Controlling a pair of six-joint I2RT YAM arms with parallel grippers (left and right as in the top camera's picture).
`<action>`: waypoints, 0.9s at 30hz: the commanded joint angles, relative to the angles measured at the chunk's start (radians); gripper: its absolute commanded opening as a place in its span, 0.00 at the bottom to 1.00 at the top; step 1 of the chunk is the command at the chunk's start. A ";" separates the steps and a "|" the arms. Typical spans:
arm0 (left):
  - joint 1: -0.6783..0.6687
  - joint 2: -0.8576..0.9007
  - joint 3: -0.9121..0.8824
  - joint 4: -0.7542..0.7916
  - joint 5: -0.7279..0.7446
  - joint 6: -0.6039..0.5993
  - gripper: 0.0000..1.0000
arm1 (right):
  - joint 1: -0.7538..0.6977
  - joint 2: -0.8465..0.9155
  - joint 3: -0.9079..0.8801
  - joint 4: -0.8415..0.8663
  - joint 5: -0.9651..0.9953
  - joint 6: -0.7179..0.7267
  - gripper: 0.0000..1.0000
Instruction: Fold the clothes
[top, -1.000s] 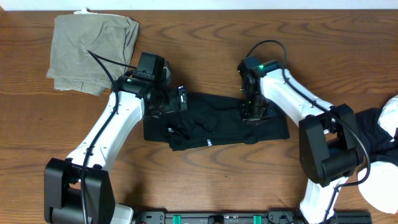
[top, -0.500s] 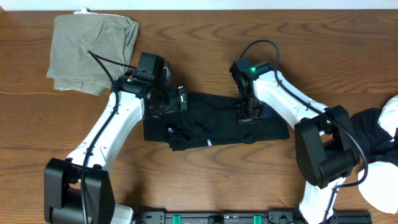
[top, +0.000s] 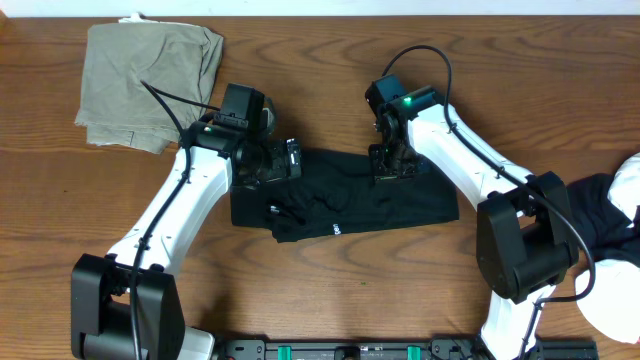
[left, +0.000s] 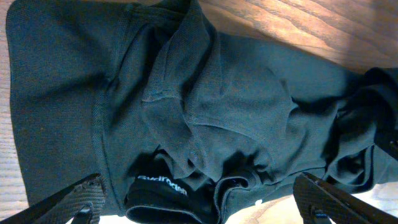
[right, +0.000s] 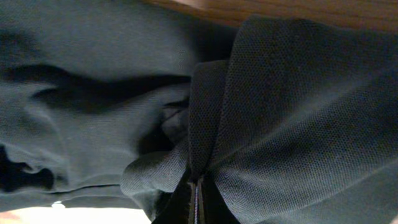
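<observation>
So the black garment (top: 345, 205) is spread across the middle of the table (top: 330, 300), long side running left to right. It's fairly flat on the right and rumpled toward the lower left, where a small white logo (top: 337, 228) shows.

The right gripper (top: 392, 165) is at the far edge of the garment, toward its right end. Its fingers are pressed together on a raised ridge of cloth (the right wrist view shows the fabric bunched up right into the jaws). The left gripper (top: 272, 162) hangs over the garment's far left corner with its fingers spread wide and nothing between them.

My read is that this is the start of a fold: one side is pinched and the other isn't yet. Next the right gripper probably needs to let go and regrip farther right. Once both have a grip, they can lift that far edge evenly and carry it over toward the near side. Pulling with only one side would likely just drag the garment crooked.

Count:
- one black garment laid out
- one heap of black and white clothes (top: 612, 215) at the right edge, can't tell how many pieces
- one folded khaki garment (top: 150, 80) at the far left
- two arms, two grippers
</observation>
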 joint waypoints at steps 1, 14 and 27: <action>0.000 -0.009 -0.007 -0.003 -0.009 0.005 0.98 | 0.010 -0.020 0.019 0.002 -0.064 0.016 0.04; 0.000 -0.009 -0.007 -0.006 -0.009 0.005 0.98 | -0.016 -0.050 0.034 -0.102 0.019 0.040 0.03; 0.000 -0.009 -0.007 -0.012 -0.009 0.005 0.98 | -0.179 -0.101 -0.005 -0.100 0.008 -0.001 0.01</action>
